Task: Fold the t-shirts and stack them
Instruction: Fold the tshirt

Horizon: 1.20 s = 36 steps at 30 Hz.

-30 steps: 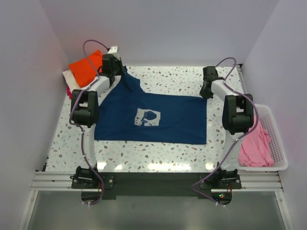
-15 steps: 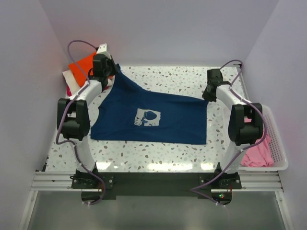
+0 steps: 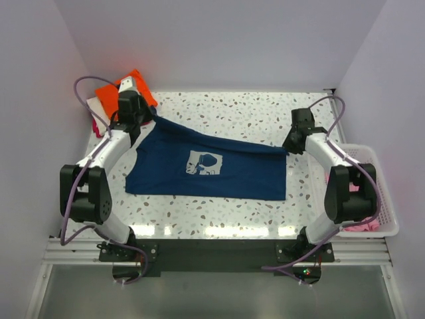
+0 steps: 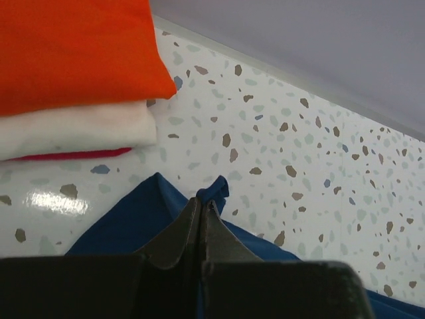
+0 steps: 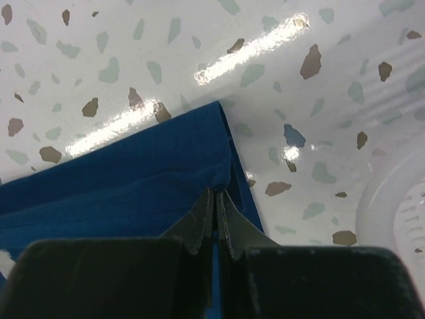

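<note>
The navy blue t-shirt (image 3: pixel 219 169) with a pale chest print lies spread across the table, its far edge lifted and stretched between both grippers. My left gripper (image 3: pixel 147 117) is shut on its far left corner, seen in the left wrist view (image 4: pixel 202 201) with a navy fold (image 4: pixel 216 189) poking past the tips. My right gripper (image 3: pixel 287 147) is shut on the far right corner, also seen in the right wrist view (image 5: pixel 216 193) on navy cloth (image 5: pixel 133 193). A folded stack with the orange tee (image 3: pixel 114 93) on top sits at the far left; below it lie cream (image 4: pixel 73 129) and magenta (image 4: pixel 66 155) layers.
A white slotted basket (image 3: pixel 384 193) stands at the right edge with a pink garment (image 3: pixel 362 226) in it, partly behind the right arm. Walls close in on the left, back and right. The terrazzo table (image 3: pixel 239 109) shows beyond the shirt.
Both arms have swung outward and nearer, pulling the shirt's far edge taut and higher. The left gripper moved left toward the folded stack; the right moved nearer.
</note>
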### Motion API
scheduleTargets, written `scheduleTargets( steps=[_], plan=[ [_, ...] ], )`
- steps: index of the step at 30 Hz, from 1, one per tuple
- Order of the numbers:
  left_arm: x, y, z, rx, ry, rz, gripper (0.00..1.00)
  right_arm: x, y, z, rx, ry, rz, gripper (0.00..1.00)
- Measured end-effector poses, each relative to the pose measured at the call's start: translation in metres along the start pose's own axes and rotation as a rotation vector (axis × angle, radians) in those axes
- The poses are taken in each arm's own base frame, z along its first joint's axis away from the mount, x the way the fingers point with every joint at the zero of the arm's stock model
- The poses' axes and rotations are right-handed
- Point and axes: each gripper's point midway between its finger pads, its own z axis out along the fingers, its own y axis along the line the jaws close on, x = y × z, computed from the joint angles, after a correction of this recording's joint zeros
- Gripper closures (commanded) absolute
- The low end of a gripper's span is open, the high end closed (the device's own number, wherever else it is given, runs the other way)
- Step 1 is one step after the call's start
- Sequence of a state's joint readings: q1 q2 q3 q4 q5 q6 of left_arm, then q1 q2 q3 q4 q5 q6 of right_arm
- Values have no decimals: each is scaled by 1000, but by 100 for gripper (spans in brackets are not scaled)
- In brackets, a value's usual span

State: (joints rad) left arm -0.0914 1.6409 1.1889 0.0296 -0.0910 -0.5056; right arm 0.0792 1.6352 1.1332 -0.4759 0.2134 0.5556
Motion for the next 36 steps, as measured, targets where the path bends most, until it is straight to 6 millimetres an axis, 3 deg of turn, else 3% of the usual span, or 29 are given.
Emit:
scheduleTargets(
  steps=[3, 13, 23, 30, 33, 34, 36],
  plan=[
    [10, 7, -17, -22, 23, -32, 100, 7, -4, -5, -6, 5, 3, 100],
    [73, 48, -62, -165, 171, -121, 100, 39, -16, -9, -20, 59, 0, 100],
    [75, 61, -91, -203, 159, -170, 100, 51, -18, -10, -38, 79, 6, 100],
    [94, 74, -106, -235, 192, -187, 100, 53, -18, -10, -41, 77, 13, 100],
    [109, 81, -110, -250, 219, -192, 100, 59, -21, -11, -41, 86, 17, 85],
    [115, 84, -111, -255, 231, -193, 100, 61, -21, -11, -46, 90, 19, 75],
    [128, 90, -114, -263, 263, -196, 100, 66, -22, -14, -57, 101, 21, 70]
  ],
)
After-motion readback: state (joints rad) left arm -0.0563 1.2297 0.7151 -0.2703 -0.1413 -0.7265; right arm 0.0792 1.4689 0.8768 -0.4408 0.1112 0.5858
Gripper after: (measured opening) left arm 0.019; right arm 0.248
